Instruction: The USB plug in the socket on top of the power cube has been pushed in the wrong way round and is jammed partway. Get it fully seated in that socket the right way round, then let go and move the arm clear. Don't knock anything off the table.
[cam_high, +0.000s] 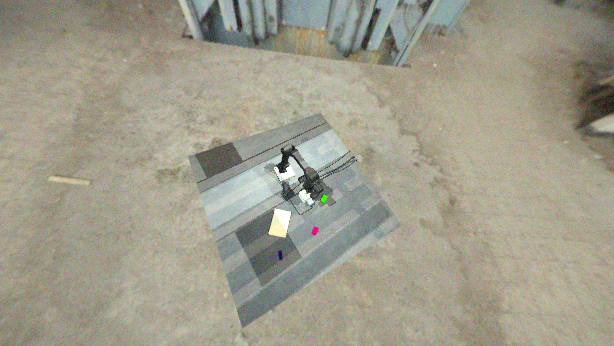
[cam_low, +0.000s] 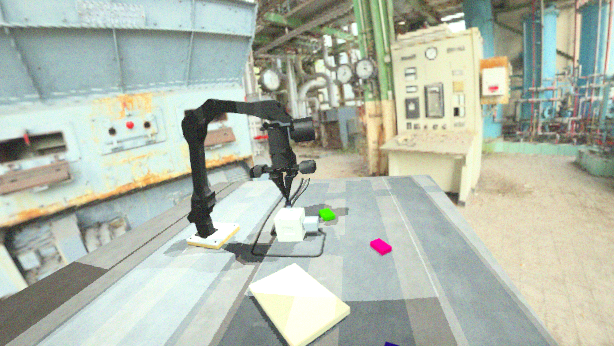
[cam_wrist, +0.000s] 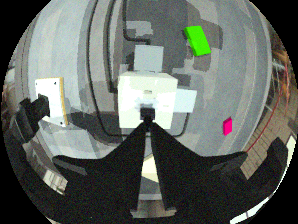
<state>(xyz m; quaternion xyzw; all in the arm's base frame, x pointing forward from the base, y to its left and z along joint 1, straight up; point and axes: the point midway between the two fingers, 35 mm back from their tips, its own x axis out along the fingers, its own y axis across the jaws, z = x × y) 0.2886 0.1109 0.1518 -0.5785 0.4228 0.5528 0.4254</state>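
Tool (cam_high: 307, 193) (cam_low: 288, 204) (cam_wrist: 148, 125) nearly closed, clenched on the dark plug (cam_wrist: 147, 113) above the white cube (cam_high: 304, 195) (cam_low: 290, 226) (cam_wrist: 131, 111).

One arm (cam_high: 300, 159) (cam_low: 198, 165), one white cube (cam_high: 305, 196) (cam_low: 289, 225) (cam_wrist: 147, 85), three small colored blocks, one pale slab (cam_high: 280, 223) (cam_low: 299, 304).

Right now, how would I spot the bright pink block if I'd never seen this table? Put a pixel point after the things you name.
Find the black arm (cam_high: 300, 161) (cam_low: 200, 165), then the white power cube (cam_high: 304, 196) (cam_low: 290, 226) (cam_wrist: 146, 82) below its gripper (cam_high: 308, 192) (cam_low: 288, 202) (cam_wrist: 148, 125). The pink block (cam_high: 315, 230) (cam_low: 381, 246) (cam_wrist: 227, 126) lies flat between that cube and the table's edge. Its colour distinguishes it from the green block (cam_high: 324, 199) (cam_low: 327, 214) (cam_wrist: 198, 40).
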